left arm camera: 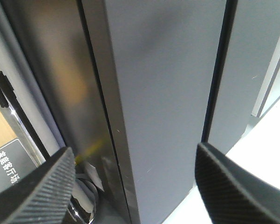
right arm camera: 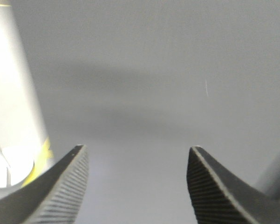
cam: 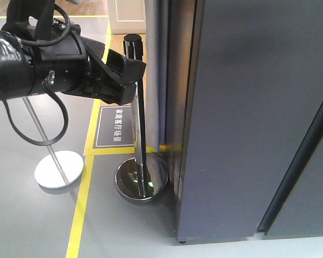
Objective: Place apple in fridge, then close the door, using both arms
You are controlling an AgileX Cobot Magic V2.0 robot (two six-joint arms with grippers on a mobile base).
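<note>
Both grippers, left gripper (left arm camera: 133, 186) and right gripper (right arm camera: 137, 186), have fingers spread, holding nothing; the door (cam: 247, 118) looks heavy and stiff, best pushed flat.

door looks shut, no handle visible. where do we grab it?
Probably the dark vertical seam beside the door: the face is flat, with nothing to pinch. Come from the front with the open left gripper, one finger in the seam, the other on the face. The seam's depth can't be judged.
</note>
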